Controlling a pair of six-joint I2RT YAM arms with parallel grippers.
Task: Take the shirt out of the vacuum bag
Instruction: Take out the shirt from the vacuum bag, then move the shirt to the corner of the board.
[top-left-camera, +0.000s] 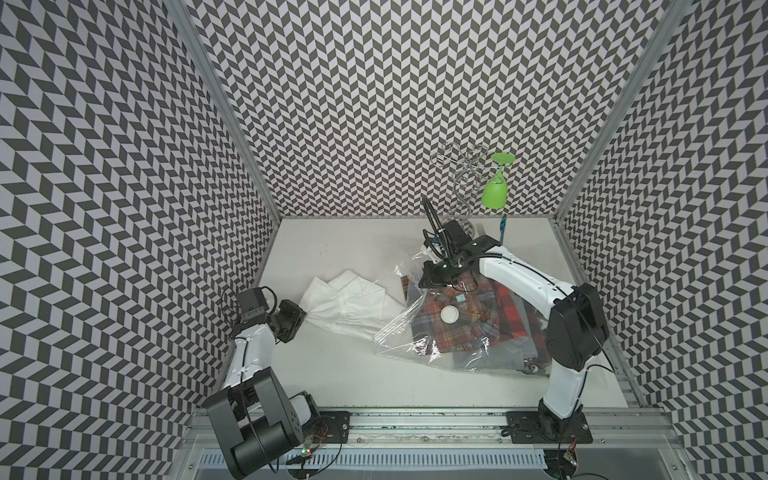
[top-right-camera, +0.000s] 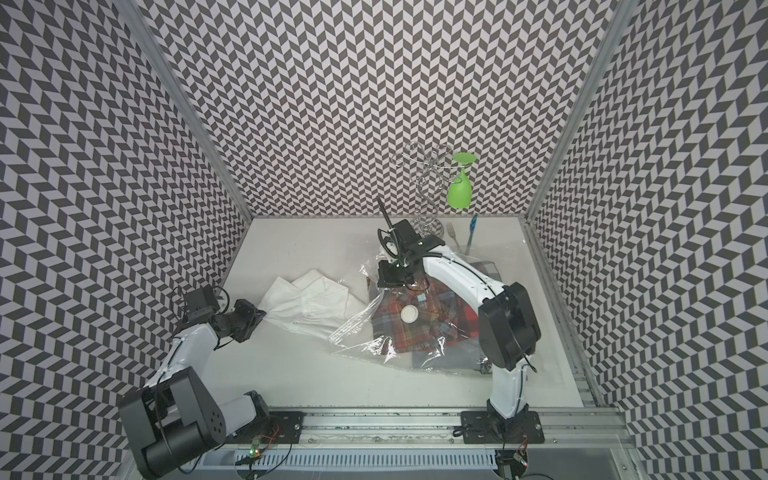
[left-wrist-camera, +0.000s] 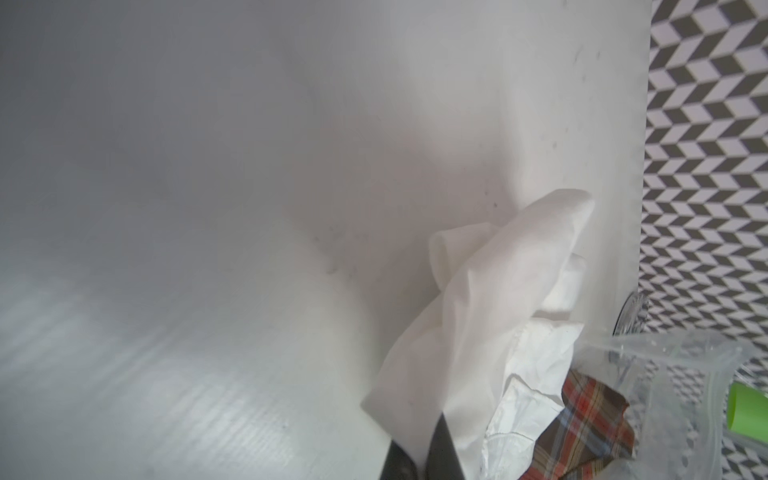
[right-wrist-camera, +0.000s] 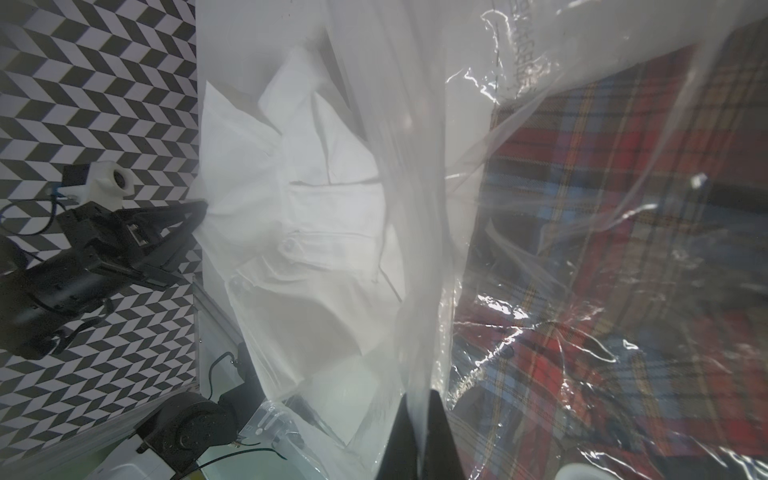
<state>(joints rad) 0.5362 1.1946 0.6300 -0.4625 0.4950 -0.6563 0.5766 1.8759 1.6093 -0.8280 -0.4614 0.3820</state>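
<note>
- The left fingers (left-wrist-camera: 444, 453), pressed together on a corner of the white shirt (top-left-camera: 353, 299), held the cloth taut at left of centre in both top views, apparently to draw it away from the bag.
- The right fingers (right-wrist-camera: 440, 449) pinched a fold of the vacuum bag (top-left-camera: 415, 345) at upper centre, seemingly anchoring the plastic so it would not follow the shirt.
- The shirt lay spread on the tabletop (top-left-camera: 332, 382), mostly clear of the bag; whether its right end remained inside the mouth could not be told.
- The bag sprawled right of centre, valve (top-left-camera: 449, 313) up, over plaid cloth (top-left-camera: 509, 318).
</note>
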